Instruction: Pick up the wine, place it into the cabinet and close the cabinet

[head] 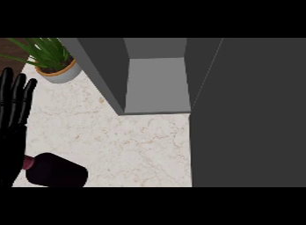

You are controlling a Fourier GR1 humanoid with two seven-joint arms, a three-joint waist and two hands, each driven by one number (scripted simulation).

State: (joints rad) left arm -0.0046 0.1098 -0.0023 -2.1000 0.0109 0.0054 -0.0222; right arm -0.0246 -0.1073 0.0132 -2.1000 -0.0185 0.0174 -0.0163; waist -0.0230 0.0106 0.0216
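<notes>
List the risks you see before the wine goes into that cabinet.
1. The wine bottle lies at the counter's near left edge, partly out of view, so a nudge might roll it off.
2. The open cabinet door fills the right side and could block an arm; the right hand is not in view.
3. The left hand rests open beside the bottle, and the potted plant stands close to the cabinet, where a swing might clip it.

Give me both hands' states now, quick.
Left hand: open, fingers straight, holding nothing.
Right hand: not in view.
</notes>
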